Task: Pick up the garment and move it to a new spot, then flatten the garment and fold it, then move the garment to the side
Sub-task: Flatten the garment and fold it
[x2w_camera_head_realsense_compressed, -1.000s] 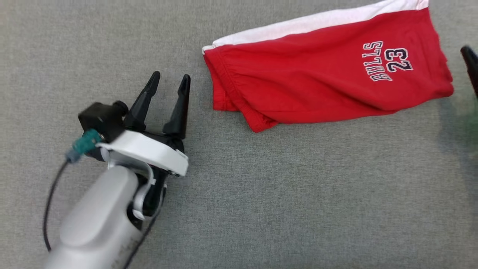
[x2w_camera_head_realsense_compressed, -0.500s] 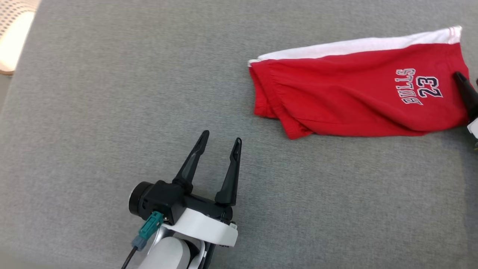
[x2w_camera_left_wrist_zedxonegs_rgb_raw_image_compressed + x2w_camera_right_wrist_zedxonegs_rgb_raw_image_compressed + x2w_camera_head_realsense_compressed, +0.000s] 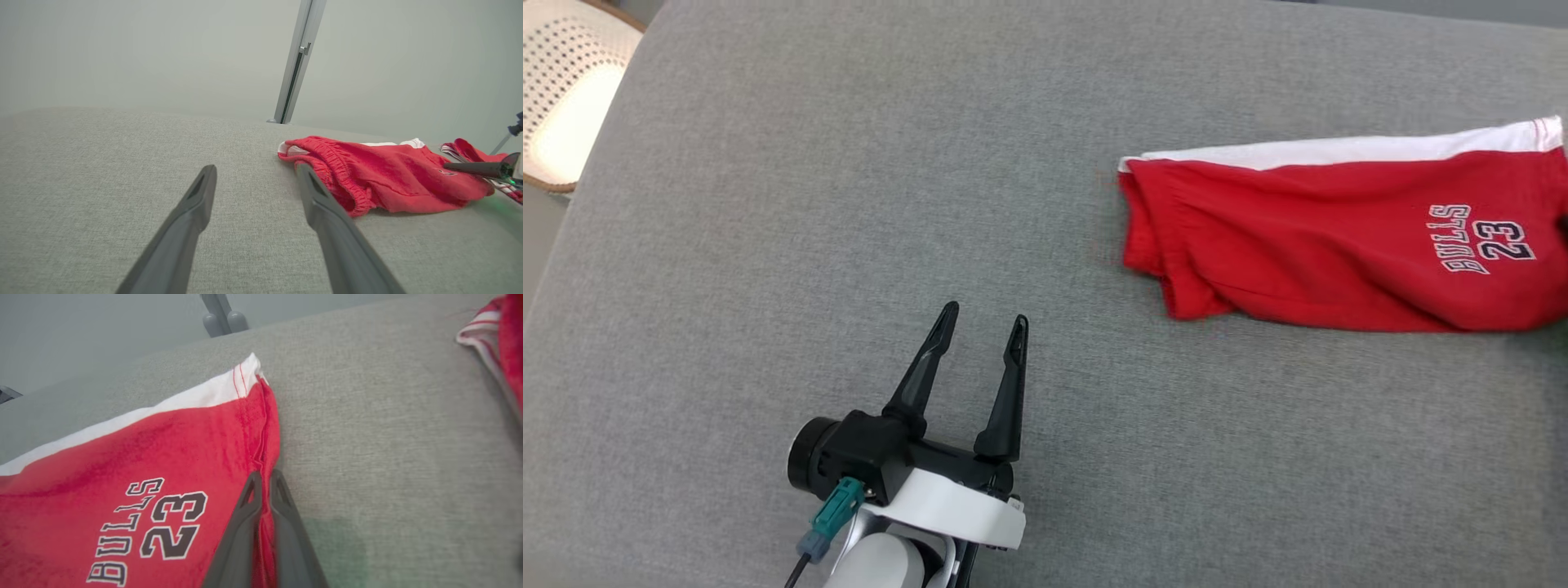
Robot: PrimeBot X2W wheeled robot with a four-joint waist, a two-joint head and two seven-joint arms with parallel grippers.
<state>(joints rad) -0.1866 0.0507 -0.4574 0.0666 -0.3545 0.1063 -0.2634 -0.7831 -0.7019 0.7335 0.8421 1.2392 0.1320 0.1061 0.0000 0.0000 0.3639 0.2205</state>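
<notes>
Red shorts (image 3: pixel 1323 245) with a white side band and "BULLS 23" print lie folded on the grey table (image 3: pixel 849 204), at the right in the head view. My left gripper (image 3: pixel 984 317) stands open over bare table, well to the left of and nearer than the waistband (image 3: pixel 327 163), with nothing between its fingers. In the right wrist view my right gripper (image 3: pixel 264 477) is shut, its fingers pinching the shorts' leg hem (image 3: pixel 265 428) beside the print. The left wrist view shows that gripper's dark finger (image 3: pixel 470 166) lying at the shorts' far end.
A second red garment with striped trim (image 3: pixel 502 347) lies past the shorts on the right. A pale perforated chair or basket (image 3: pixel 564 106) stands off the table's far left corner. A metal post (image 3: pixel 296 61) rises behind the table.
The head camera has swung, so the table's left edge now shows. My left gripper has drawn back from the waistband and now stands open. The shorts lie further right in the picture.
</notes>
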